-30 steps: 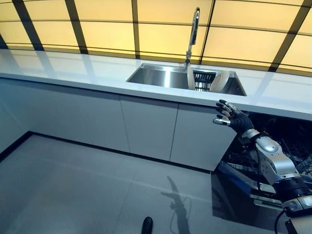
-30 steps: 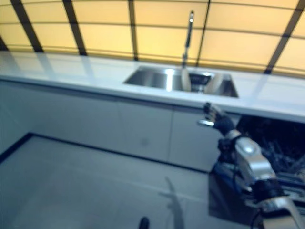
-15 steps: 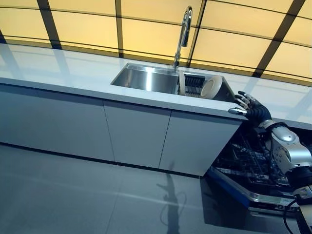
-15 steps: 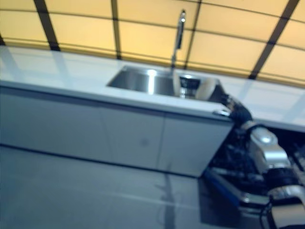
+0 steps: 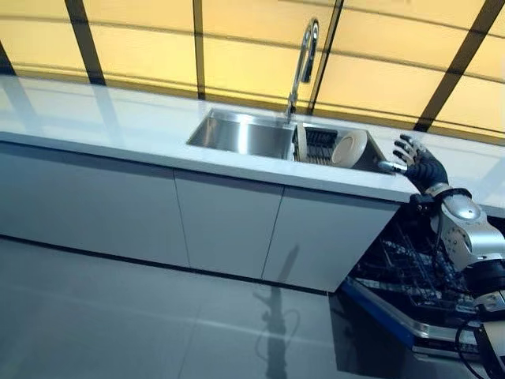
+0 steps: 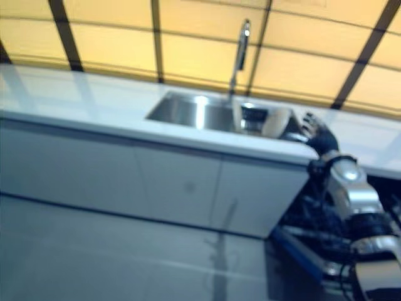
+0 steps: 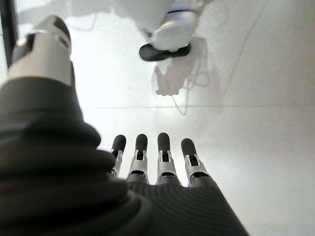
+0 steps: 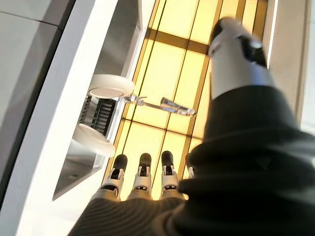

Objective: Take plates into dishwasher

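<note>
steel sink (image 5: 245, 134) has the plates (image 5: 349, 148) standing in its rack, and my right hand (image 5: 418, 164), fingers spread and empty, has just come up from cabinet height to counter level beside them, so grabbing's next.

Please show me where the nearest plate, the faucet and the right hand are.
nearest plate (image 5: 349, 148), left eye view, its face.
faucet (image 5: 304, 59), left eye view, its neck.
right hand (image 5: 420, 166), left eye view, dark back.

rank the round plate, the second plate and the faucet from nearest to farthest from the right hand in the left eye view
From the right hand:
1. Round plate, leaning at the sink's right end, nearest the hand.
2. Second plate, standing on edge further left in the sink.
3. Faucet, rising behind the sink, farthest.
</note>
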Controlling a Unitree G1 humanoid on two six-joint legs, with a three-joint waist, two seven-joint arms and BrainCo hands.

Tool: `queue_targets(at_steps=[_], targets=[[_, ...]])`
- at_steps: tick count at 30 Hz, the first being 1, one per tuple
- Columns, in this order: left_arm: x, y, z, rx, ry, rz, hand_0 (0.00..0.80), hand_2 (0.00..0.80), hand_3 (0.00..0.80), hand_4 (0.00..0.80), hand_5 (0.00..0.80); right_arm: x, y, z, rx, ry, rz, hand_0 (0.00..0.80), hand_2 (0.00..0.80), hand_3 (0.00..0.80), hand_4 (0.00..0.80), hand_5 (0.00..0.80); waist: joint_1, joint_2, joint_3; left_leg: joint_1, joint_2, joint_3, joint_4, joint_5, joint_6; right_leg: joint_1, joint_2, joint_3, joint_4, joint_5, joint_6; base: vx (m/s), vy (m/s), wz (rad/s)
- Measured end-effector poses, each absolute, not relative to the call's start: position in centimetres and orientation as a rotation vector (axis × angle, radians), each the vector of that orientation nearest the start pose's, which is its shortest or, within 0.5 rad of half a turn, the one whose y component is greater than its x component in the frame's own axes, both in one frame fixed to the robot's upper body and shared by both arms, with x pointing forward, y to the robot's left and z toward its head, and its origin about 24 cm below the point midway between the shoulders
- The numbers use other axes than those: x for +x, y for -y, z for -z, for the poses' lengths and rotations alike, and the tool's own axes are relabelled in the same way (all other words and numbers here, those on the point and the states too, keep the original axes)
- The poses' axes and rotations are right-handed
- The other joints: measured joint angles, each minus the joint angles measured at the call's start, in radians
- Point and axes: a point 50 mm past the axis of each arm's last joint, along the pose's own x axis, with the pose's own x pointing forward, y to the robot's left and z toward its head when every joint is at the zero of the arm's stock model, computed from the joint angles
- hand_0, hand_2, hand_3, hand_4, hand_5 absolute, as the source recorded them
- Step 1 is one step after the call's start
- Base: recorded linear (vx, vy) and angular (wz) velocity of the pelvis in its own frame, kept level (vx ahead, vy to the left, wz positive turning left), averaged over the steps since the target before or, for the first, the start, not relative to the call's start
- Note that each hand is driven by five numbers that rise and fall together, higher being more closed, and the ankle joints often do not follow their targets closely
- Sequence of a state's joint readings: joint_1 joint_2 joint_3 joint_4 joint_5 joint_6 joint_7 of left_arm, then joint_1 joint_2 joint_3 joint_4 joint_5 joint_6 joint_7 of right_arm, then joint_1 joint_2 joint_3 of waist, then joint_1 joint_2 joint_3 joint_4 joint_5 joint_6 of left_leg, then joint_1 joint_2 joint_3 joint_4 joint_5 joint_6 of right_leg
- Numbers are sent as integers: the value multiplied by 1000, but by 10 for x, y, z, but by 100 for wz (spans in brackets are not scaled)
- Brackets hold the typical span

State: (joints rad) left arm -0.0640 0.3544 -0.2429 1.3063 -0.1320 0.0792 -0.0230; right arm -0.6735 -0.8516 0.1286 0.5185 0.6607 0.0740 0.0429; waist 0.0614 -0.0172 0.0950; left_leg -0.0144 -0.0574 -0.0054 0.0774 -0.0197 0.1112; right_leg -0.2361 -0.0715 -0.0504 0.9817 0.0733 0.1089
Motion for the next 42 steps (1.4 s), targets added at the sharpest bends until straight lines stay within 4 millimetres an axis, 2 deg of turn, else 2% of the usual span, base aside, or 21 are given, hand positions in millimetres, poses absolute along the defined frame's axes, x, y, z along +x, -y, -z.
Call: queue_targets(at_steps=[1, 3, 4, 7, 9, 10, 12, 13, 14, 16, 18, 20, 22, 28, 36, 37, 38, 39, 40, 41, 42], targets=[[89, -275, 152, 334, -1335, -108, 0, 0, 0, 0, 0, 348, 306, -198, -168, 122, 107, 0, 0, 0, 0, 0, -2, 8, -2, 7, -1, 0, -1, -5, 0, -38, -20, -2, -24, -34, -5, 665, -297, 19], [98, -280, 148, 342, -1315, -119, 0, 0, 0, 0, 0, 344, 315, -204, -193, 116, 133, 0, 0, 0, 0, 0, -56, 16, 4, 15, -10, -47, 2, -13, -5, -88, -59, -9, -415, -109, 47, 600, -287, 56], [101, -284, 145, 351, -1315, -130, 0, 0, 0, 0, 0, 344, 317, -202, -195, 100, 142, 0, 0, 0, 0, 0, -91, -6, 6, 21, -26, -82, -7, -12, -5, -72, -82, -16, -696, -95, 71, 321, -126, 71], [93, -284, 148, 338, -1356, -153, 0, 0, 0, 0, 0, 343, 317, -199, -195, 86, 139, 0, 0, 0, 0, 0, -129, -41, -3, 79, -40, -111, -29, -38, -2, -77, -86, -10, -1054, -19, 102, 235, -103, 38], [83, -279, 152, 314, -1381, -163, 0, 0, 0, 0, 0, 343, 317, -199, -199, 68, 142, 0, 0, 0, 0, 0, -141, -47, -4, 132, -26, -125, -55, -52, -20, -104, -64, -9, -952, 15, 52, 199, -139, 38], [82, -276, 153, 310, -1384, -159, 0, 0, 0, 0, 0, 343, 318, -198, -202, 57, 146, 0, 0, 0, 0, 0, -146, -52, -16, 180, -16, -135, -78, -64, -35, -98, -46, -9, -856, 22, 40, 190, -123, 31], [67, -281, 154, 307, -1441, -181, 0, 0, 0, 0, 0, 343, 318, -199, -202, 52, 146, 0, 0, 0, 0, 0, -153, -87, -57, 236, -26, -151, -106, -92, -63, -17, -36, -5, -844, 21, 40, 214, -116, 42], [63, -279, 155, 295, -1460, -188, 0, 0, 0, 0, 0, 343, 320, -202, -206, 56, 154, 0, 0, 0, 0, 0, -147, -88, -73, 260, -9, -168, -107, -116, -85, 34, -10, 8, -892, 93, -91, 229, -127, 39], [62, -275, 157, 281, -1467, -181, 0, 0, 0, 0, 0, 343, 320, -201, -206, 51, 159, 0, 0, 0, 0, 0, -148, -72, -78, 264, 14, -171, -106, -122, -94, 56, 9, 4, -917, 88, -92, 207, -131, 20], [64, -266, 159, 243, -1458, -164, 0, 0, 0, 0, 0, 343, 321, -200, -215, 42, 175, 0, 0, 0, 0, 0, -131, -49, -84, 260, 47, -161, -79, -130, -111, 98, 46, 1, -973, 106, -127, 171, -126, 2], [75, -256, 161, 223, -1428, -136, 0, 0, 0, 0, 0, 342, 328, -196, -224, 16, 217, 0, 0, 0, 0, 0, -132, -47, -81, 242, 63, -159, -64, -137, -133, 133, 51, 18, -1013, 104, -132, 119, -93, 20], [85, -251, 161, 215, -1402, -121, 0, 0, 0, 0, 0, 341, 332, -195, -229, 7, 243, 0, 0, 0, 0, 0, -131, -41, -75, 239, 78, -153, -112, -131, -132, 146, 59, 22, -1024, 102, -131, 92, -69, 14], [95, -247, 159, 218, -1358, -97, 0, 0, 0, 0, 0, 343, 329, -200, -236, 22, 244, 0, 0, 0, 0, 0, -128, -14, -51, 238, 108, -134, -133, -114, -162, 161, 82, 21, -1036, 98, -121, 103, -78, -10], [84, -253, 160, 252, -1373, -87, 0, 0, 0, 0, 0, 343, 328, -204, -246, 47, 283, 0, 0, 0, 0, 0, -133, -15, -33, 247, 93, -115, -160, -103, -149, 152, 65, 13, -1045, 107, -109, 94, -73, -11], [92, -252, 158, 256, -1351, -95, 0, 0, 0, 0, 0, 344, 324, -208, -248, 36, 273, 0, 0, 0, 0, 0, -161, 2, -22, 248, 119, -95, -153, -105, -161, 154, 86, 1, -1060, 100, -118, 61, -101, 1], [97, -255, 156, 249, -1340, -117, 0, 0, 0, 0, 0, 345, 322, -205, -242, 6, 246, 0, 0, 0, 0, 0, -150, -24, -6, 210, 102, -79, -44, -135, -193, 159, 81, -3, -1044, 84, -130, 164, -179, -23], [99, -260, 155, 240, -1334, -146, 0, 0, 0, 0, 0, 348, 316, -197, -250, -35, 207, 0, 0, 0, 0, 0, -135, -70, 2, 118, 67, -55, 181, -152, -214, 163, 60, 5, -1028, 53, -137, 224, -95, -47], [97, -259, 155, 228, -1333, -153, 0, 0, 0, 0, 0, 351, 311, -200, -256, -39, 189, 0, 0, 0, 0, 0, -96, -78, 7, -8, 54, -34, 449, -138, -233, 159, 74, -21, -966, 7, -171, 221, 3, -62], [99, -257, 155, 227, -1326, -149, 0, 0, 0, 0, 0, 353, 309, -204, -254, -28, 184, 0, 0, 0, 0, 0, -84, -82, 17, -77, 54, -36, 608, -105, -232, 162, 77, -11, -945, 0, -194, 252, 153, -78], [95, -256, 157, 216, -1335, -148, 0, 0, 0, 0, 0, 356, 301, -202, -235, -17, 167, 0, 0, 0, 0, 0, -67, -94, 28, -149, 50, -41, 642, -140, -203, 190, 71, 19, -950, 5, -194, 341, 184, -76], [93, -256, 157, 211, -1338, -152, 0, 0, 0, 0, 0, 358, 294, -200, -225, -13, 144, 0, 0, 0, 0, 0, -57, -101, 30, -163, 57, -15, 501, -138, -199, 200, 73, 17, -970, 3, -191, 344, 163, -65]])
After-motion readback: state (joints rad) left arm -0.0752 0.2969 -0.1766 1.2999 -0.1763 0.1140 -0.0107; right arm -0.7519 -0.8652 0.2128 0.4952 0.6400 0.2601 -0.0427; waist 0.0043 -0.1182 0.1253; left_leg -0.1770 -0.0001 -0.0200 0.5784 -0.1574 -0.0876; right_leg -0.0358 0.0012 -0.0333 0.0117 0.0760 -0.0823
